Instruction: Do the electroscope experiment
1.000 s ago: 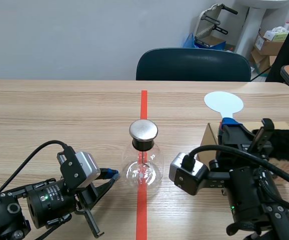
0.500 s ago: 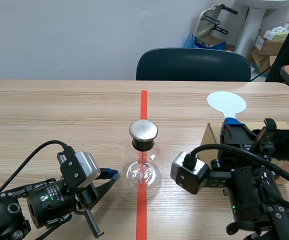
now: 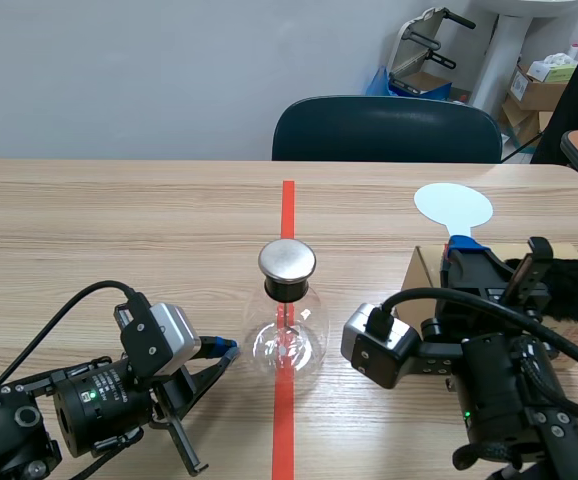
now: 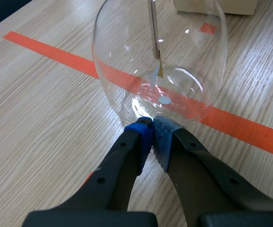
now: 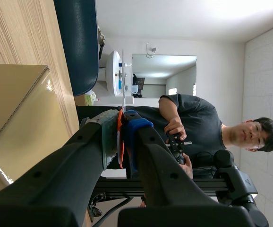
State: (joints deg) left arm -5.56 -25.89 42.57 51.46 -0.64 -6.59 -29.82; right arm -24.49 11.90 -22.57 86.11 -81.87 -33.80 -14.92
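The electroscope, a clear glass flask (image 3: 289, 338) with a metal cap (image 3: 287, 261), stands on the red tape line mid-table. Inside it a rod with thin foil leaves (image 4: 157, 68) hangs straight down. My left gripper (image 3: 227, 349) rests low at the flask's left, shut on nothing, its blue pads (image 4: 141, 130) touching the base of the glass flask (image 4: 122, 52). To the right of the flask, my right gripper (image 3: 469, 262) is shut on the red handle of a paddle with a pale round disc (image 3: 453, 207), held above the table. Edge-on, the paddle (image 5: 123, 90) runs forward from between the right gripper (image 5: 122, 122) fingers.
A cardboard box (image 3: 421, 281) with a black furry cloth (image 3: 574, 290) on it stands just behind my right arm. A dark chair (image 3: 387, 130) faces the table's far edge. In the right wrist view a person (image 5: 193, 127) sits behind, holding a controller.
The paddle in my right gripper has shifted slightly to the right. The left arm and the flask have not moved.
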